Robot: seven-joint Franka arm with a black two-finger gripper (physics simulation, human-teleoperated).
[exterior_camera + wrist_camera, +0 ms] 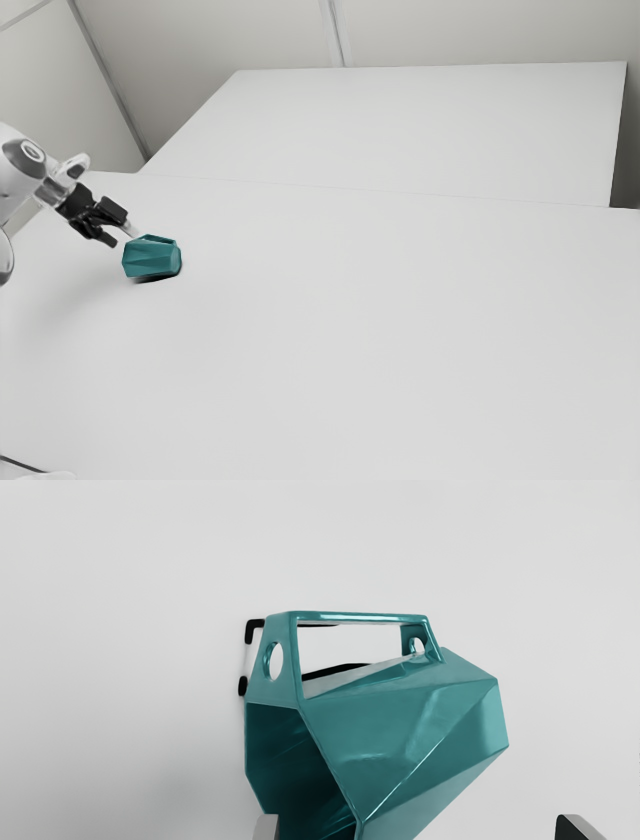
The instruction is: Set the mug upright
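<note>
1. Your gripper [122, 238] was open: its fingers [575, 830] stood wide apart, with nothing pinched between them.
2. One fingertip overlapped the edge of the mug's mouth [300, 760] in the wrist view; you could not tell from this whether it touched. The other fingertip stood clear of the mug, with a strip of bare table showing between them.
3. Just ahead of your fingertips lay the teal faceted mug [400, 730], on its side rather than upright. Its open mouth was nearer the overlapping finger, and its closed end pointed toward the other finger's side.
4. Farther out from the fingers than the mug's body was its angular handle [360, 616], with a round hole through each end piece. In the exterior view you had it along the mug's upper side.
5. Around and beyond the mug, the white table [350, 330] spread out from the fingers, with a dark shadow [157, 279] close under the mug.
6. Well apart from your fingers, past a thin seam, was another white surface [420, 125], and beyond that a pale wall [220, 30].
</note>
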